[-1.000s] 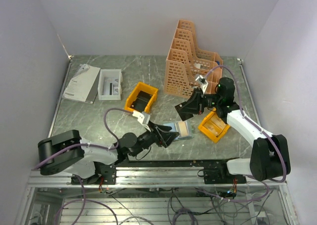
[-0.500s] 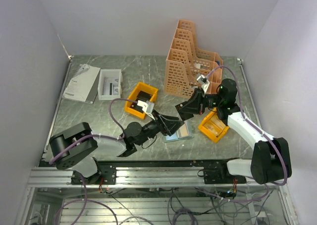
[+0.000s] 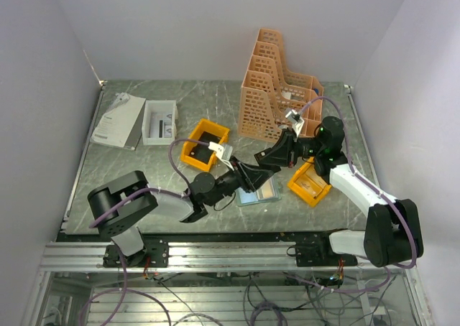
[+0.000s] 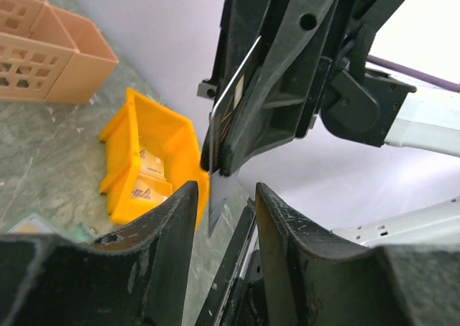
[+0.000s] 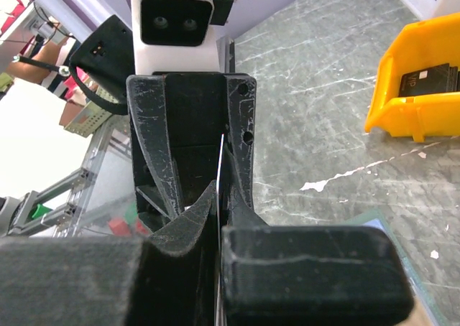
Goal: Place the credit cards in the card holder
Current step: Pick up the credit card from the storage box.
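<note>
left pincer (image 4: pixel 225 193) now up around the card (image 4: pixel 223 132) in the right pincer (image 5: pixel 218 222)

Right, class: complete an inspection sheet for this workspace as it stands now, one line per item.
Surface: grey marbled table, a few pale flecks.
Job's things: one credit card clamped in the right gripper; card holder lying open on the table; more cards in the left-hand yellow bin.
Clutter: second yellow bin, orange lattice rack, white box, papers.
Grippers: right gripper shut on the card; left gripper open, fingers either side of the card's lower corner.
Cables: purple cable along each arm; loose wires under the frame.
Surroundings: plain pale walls on three sides.
</note>
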Action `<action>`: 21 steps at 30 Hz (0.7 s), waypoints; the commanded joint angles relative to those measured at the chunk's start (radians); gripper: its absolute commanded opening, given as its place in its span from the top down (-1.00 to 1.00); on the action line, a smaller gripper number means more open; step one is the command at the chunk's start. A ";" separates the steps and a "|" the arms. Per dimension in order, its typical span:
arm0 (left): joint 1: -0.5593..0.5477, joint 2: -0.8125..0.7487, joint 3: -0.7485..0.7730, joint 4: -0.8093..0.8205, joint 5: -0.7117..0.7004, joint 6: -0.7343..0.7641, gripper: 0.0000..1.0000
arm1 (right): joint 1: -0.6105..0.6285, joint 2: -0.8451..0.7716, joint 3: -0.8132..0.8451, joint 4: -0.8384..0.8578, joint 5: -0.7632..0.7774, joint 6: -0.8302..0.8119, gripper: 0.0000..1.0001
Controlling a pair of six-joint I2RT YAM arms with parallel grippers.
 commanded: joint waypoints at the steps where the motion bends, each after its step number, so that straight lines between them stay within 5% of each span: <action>1: 0.001 -0.008 0.050 0.032 0.042 0.044 0.09 | 0.007 0.000 -0.004 0.032 -0.012 0.006 1.00; 8: 0.033 0.012 0.049 0.055 0.127 0.023 0.84 | 0.010 -0.014 0.010 0.000 -0.016 -0.023 0.86; 12: 0.074 0.002 -0.016 0.137 0.190 -0.007 0.86 | 0.008 -0.036 0.035 -0.091 -0.023 -0.096 0.42; 15: 0.116 -0.036 -0.071 0.168 0.298 0.009 0.86 | 0.009 -0.054 0.057 -0.164 -0.029 -0.165 -0.37; 19: 0.180 -0.175 -0.097 -0.031 0.491 0.107 0.86 | 0.007 -0.065 0.081 -0.241 -0.049 -0.223 -0.61; 21: 0.183 -0.285 -0.056 -0.303 0.530 0.256 0.86 | 0.007 -0.065 0.092 -0.277 -0.062 -0.259 -0.66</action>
